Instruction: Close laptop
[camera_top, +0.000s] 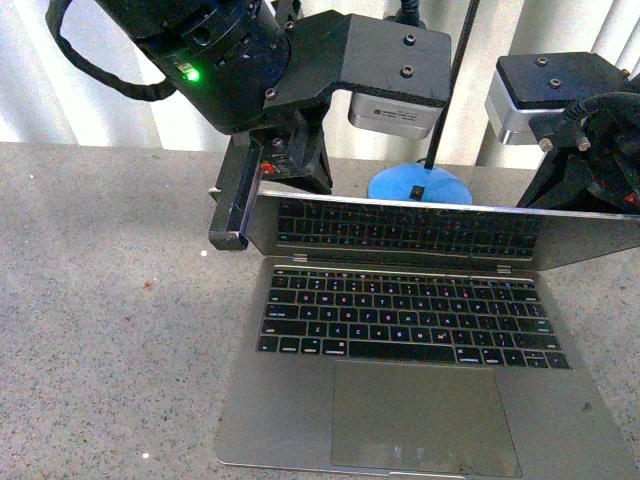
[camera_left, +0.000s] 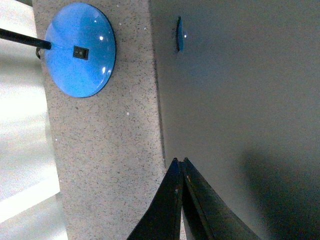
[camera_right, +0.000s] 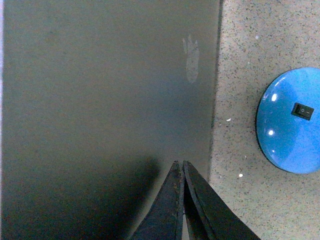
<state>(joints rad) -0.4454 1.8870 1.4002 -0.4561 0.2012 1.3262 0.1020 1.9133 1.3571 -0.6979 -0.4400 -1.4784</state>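
Note:
The laptop (camera_top: 420, 410) lies open on the speckled table, its silver base and black keys toward me. Its lid (camera_top: 420, 228) is tilted well forward over the keyboard, and the glossy screen mirrors the keys. My left gripper (camera_top: 232, 225) is shut, at the lid's back left corner. In the left wrist view its tips (camera_left: 180, 161) rest at the edge of the plain silver lid (camera_left: 240, 100). My right gripper (camera_right: 180, 164) is shut, its tips on the lid's back (camera_right: 110, 90) near the right edge. In the front view the lid hides its fingertips.
A blue round lamp base (camera_top: 420, 185) with a black switch and a thin black pole stands just behind the laptop; it also shows in the left wrist view (camera_left: 80, 50) and the right wrist view (camera_right: 292, 120). White curtains hang behind the table (camera_top: 110, 300).

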